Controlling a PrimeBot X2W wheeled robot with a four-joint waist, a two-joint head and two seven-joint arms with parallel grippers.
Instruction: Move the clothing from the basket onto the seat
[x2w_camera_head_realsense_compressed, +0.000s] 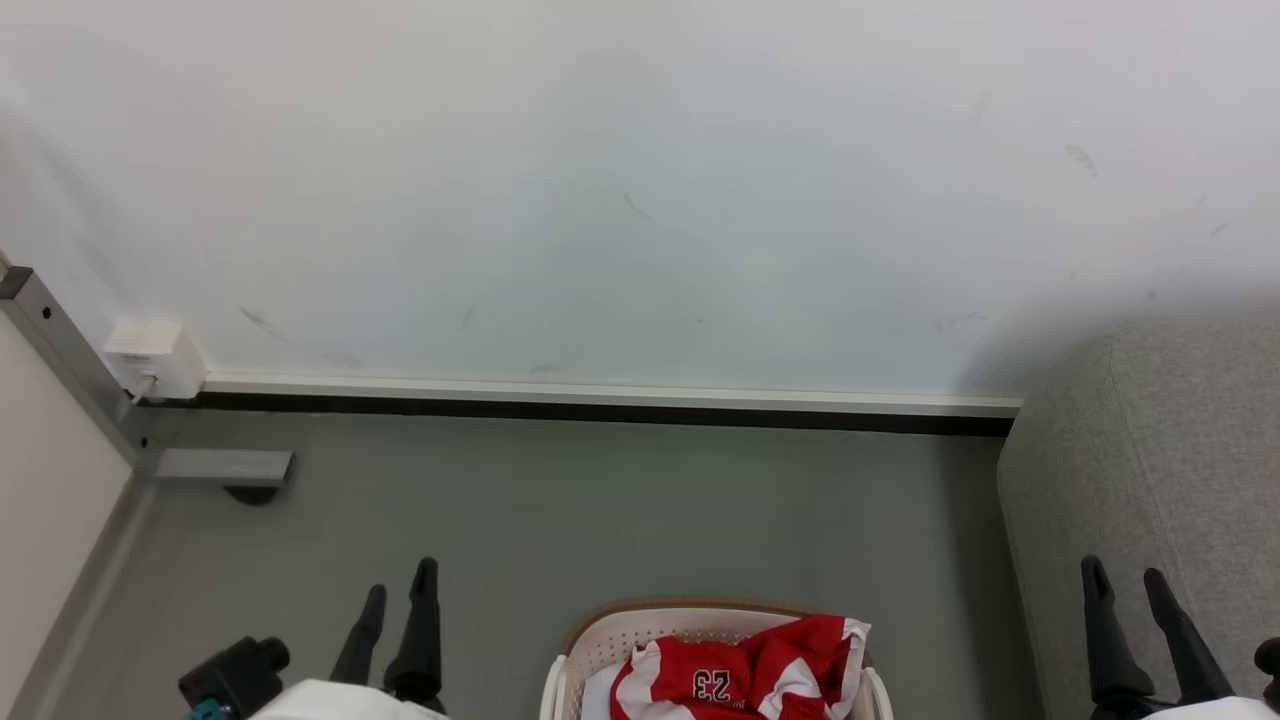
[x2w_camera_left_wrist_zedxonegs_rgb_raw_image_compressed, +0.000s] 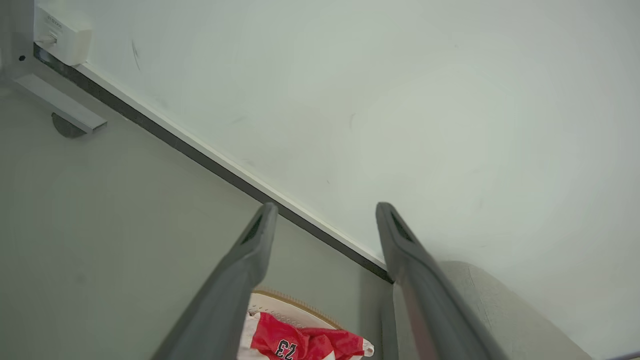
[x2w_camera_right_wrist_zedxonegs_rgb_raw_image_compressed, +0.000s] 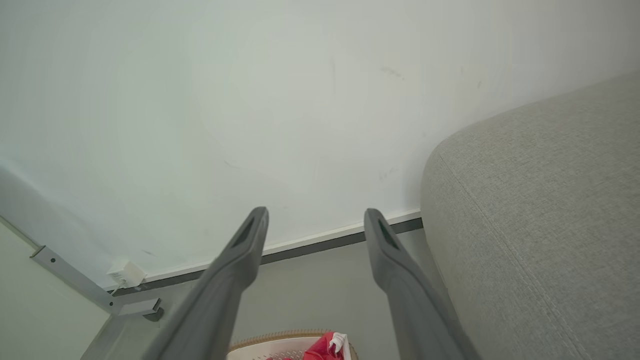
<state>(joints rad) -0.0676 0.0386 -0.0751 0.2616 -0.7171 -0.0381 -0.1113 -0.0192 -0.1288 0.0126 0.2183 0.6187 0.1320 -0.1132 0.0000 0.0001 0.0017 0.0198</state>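
room: grey floor (x2w_camera_head_realsense_compressed: 600, 500) runs up to a scuffed white wall (x2w_camera_head_realsense_compressed: 640, 180); a white skirting (x2w_camera_head_realsense_compressed: 600, 385) with a dark strip beneath marks the join.
jersey (x2w_camera_head_realsense_compressed: 745, 680): red with white panels, crumpled, lying in the basket at 6 o'clock of the head view. The dark 23 faces up and reads upside down there. On its 3 o'clock side it rises above the rim. It is apart from both pincers and off the sofa.
cloth (x2w_camera_head_realsense_compressed: 598, 690): pale, a small patch at the jersey's 9 o'clock edge, inside the basket.
basket (x2w_camera_head_realsense_compressed: 600, 635): cream, with a perforated wall and a brown rim band. It stands on the floor and is cut off by the head view's bottom edge.
sofa (x2w_camera_head_realsense_compressed: 1150, 450): light grey fabric with a rounded corner, at 4 o'clock of the head view, reaching back to the wall. It is near the basket's 3 o'clock side, with a strip of floor between. Its seam line shows in the right wrist view.
left pincer (x2w_camera_head_realsense_compressed: 401, 577): at 7 o'clock of the head view, fingers spread wide with nothing between them. It hangs over bare floor at the basket's 9 o'clock, apart from it.
right pincer (x2w_camera_head_realsense_compressed: 1122, 568): at 5 o'clock, spread wide and empty, in front of the sofa's side.
box (x2w_camera_head_realsense_compressed: 150, 357): white, at 9 o'clock on the wall, just above the skirting.
frame (x2w_camera_head_realsense_compressed: 225, 465): grey metal post and foot at 8 o'clock, resting on the floor.
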